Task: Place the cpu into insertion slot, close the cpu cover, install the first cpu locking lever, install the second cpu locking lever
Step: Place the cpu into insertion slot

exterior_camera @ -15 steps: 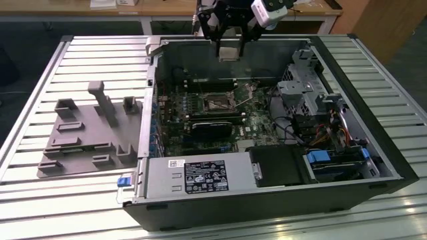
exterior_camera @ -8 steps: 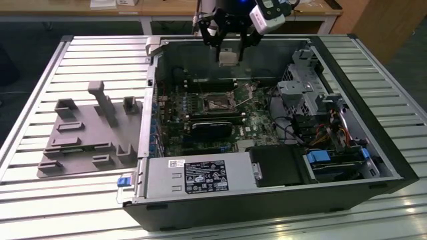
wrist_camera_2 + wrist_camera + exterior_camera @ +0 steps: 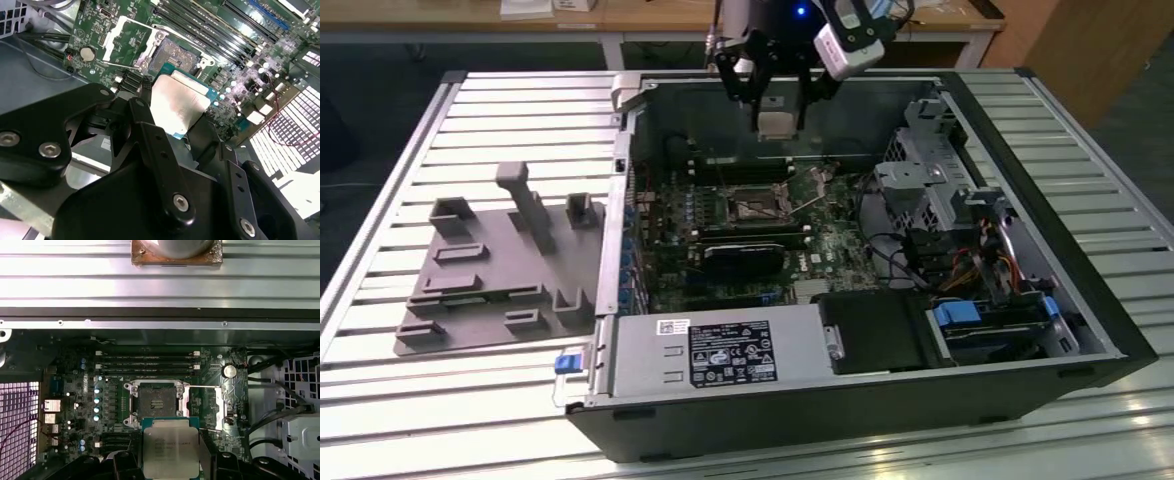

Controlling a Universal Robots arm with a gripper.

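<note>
- The room has a dark floor (image 3: 354, 130), with a long pale wooden desk (image 3: 654, 15) along the far side.
- A slatted silver metal table (image 3: 400, 420) fills the foreground.
- A black computer tower case (image 3: 854, 410) lies on it on its side, open, towards the exterior view's right.
- A grey moulded fixture tray (image 3: 480, 290) sits on the slats just beside the case.
- A green motherboard (image 3: 720, 240) covers the floor of the case.
- The black two-finger gripper (image 3: 777, 112) hangs over the case's far end, clamped on the flat silver-grey square cpu (image 3: 777, 125).
- The thin silvery cpu cover (image 3: 111, 40) stands swung open.
- The dark square insertion slot (image 3: 156, 401) lies bare; the cpu is above it, clear of the board.
</note>
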